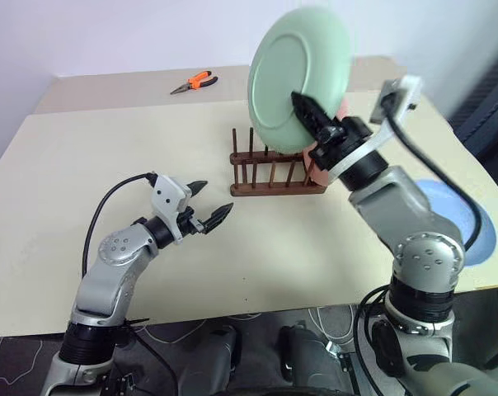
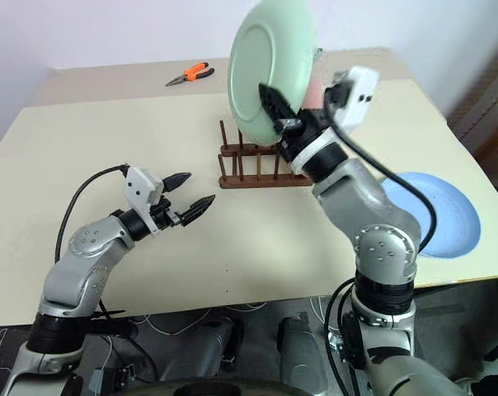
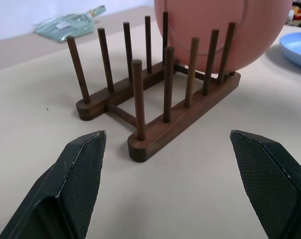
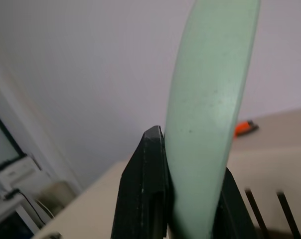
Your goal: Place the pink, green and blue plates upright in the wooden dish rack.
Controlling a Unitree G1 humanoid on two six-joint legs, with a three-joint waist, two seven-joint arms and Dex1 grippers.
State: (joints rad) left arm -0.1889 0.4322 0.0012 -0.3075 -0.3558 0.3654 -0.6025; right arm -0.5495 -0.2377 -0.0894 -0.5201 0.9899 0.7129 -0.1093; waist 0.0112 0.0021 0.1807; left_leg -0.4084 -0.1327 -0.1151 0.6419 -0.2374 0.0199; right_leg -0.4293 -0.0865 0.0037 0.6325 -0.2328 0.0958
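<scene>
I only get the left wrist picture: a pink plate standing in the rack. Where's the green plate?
Observer: The green plate is in the air above the wooden rack, pinched on edge by the right hand.
Operator: Is the blue one all in the rack too?
Observer: No, the blue plate lies flat on the table, right of the rack.
Operator: Anything else on the table?
Observer: Orange-handled pliers lie beyond the rack.
</scene>
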